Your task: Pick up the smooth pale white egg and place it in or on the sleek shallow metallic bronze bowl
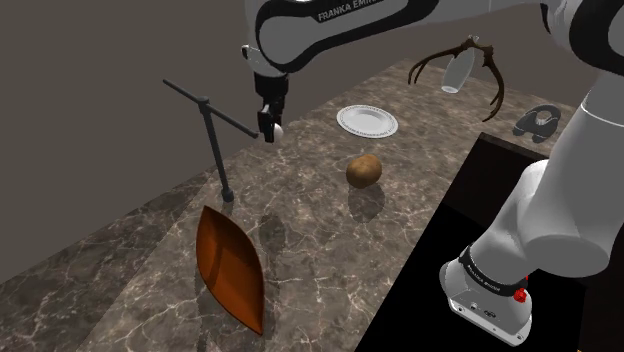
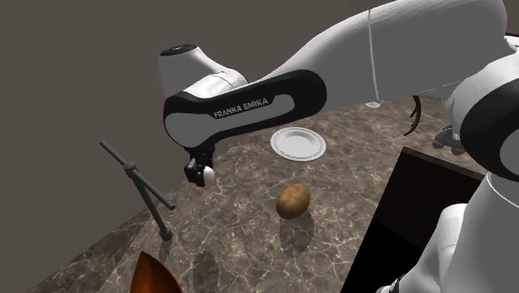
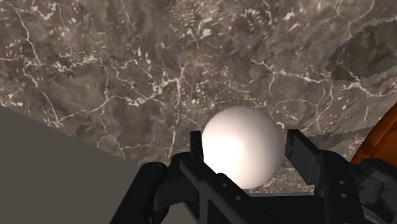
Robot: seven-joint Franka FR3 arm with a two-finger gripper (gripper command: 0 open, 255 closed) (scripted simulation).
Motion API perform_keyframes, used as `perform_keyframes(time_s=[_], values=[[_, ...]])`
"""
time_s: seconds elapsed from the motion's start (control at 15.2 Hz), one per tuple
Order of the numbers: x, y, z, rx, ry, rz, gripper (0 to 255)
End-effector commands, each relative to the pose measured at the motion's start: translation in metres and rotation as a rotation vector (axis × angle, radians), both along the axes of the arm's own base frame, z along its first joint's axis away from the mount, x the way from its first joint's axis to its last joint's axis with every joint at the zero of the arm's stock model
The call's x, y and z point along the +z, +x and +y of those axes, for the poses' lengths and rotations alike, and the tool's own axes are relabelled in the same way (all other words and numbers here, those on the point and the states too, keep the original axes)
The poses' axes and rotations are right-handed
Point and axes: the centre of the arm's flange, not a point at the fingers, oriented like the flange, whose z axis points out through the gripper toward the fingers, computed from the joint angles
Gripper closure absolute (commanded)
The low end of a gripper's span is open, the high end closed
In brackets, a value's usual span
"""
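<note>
My black gripper [image 1: 270, 129] is shut on the white egg [image 1: 277, 130] and holds it in the air above the marble counter. In the second exterior view the egg [image 2: 210, 175] shows at the tips of the gripper [image 2: 202, 174]. The wrist view has the egg [image 3: 242, 147] clasped between the two fingers [image 3: 305, 156], with brown marble below. The bronze bowl [image 1: 230, 263], long and pointed like a leaf, lies on the counter nearer the shoulder view's lower left, well away from the gripper. A sliver of the bowl [image 2: 152, 275] appears at the second exterior view's bottom edge, and its orange rim [image 3: 380, 141] beside one finger.
A dark stand with a crossbar [image 1: 214, 130] rises between gripper and bowl. A brown potato [image 1: 364, 170] sits mid-counter, a white plate [image 1: 367, 121] behind it. Antlers with a white cup [image 1: 458, 70] and a small dark holder [image 1: 538, 123] stand at the back right. The counter's edge [image 1: 130, 205] runs left.
</note>
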Motion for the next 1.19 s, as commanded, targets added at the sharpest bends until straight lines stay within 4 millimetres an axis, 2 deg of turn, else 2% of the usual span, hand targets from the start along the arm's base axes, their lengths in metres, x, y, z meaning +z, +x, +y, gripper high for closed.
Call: perform_keyframes(time_s=[0.0, 1.12], values=[[0.003, -0.017, 0.020, -0.002, 0.000, -0.001, 255], [0.006, -0.141, 0.207, -0.002, 0.000, -0.001, 255]])
